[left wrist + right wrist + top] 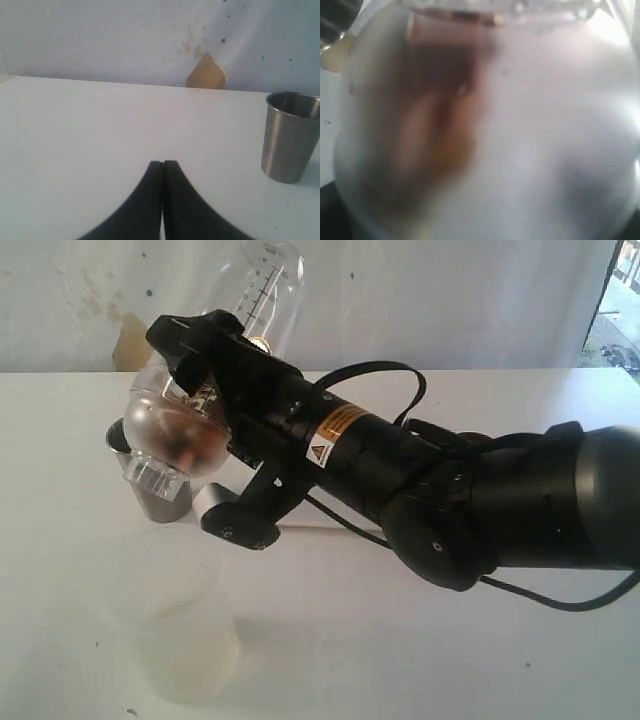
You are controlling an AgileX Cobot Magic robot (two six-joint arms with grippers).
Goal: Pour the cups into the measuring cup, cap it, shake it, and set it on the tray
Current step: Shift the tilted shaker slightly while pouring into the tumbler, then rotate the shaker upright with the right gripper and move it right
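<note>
My right gripper [205,380] reaches across to the left and holds the measuring cup [262,290]. The clear cylinder with graduation marks is held tilted in the air, its ribbed clear end [150,475] pointing down and left. In the right wrist view the measuring cup [535,130] fills the frame and hides the fingers. A blurred brown shape [440,100] shows through its wall; I cannot tell whether it is the wooden cup or contents. The steel tumbler [290,137] stands upright on the table, partly hidden behind the measuring cup as a steel tumbler [160,508]. My left gripper [163,163] is shut and empty, well above the table. The tray is out of view.
A faint milky translucent cup [190,640] stands near the front of the white table [80,570]. The right arm's bulk and a black cable [560,602] span the right half. A wall with a brown patch [205,74] runs behind the table.
</note>
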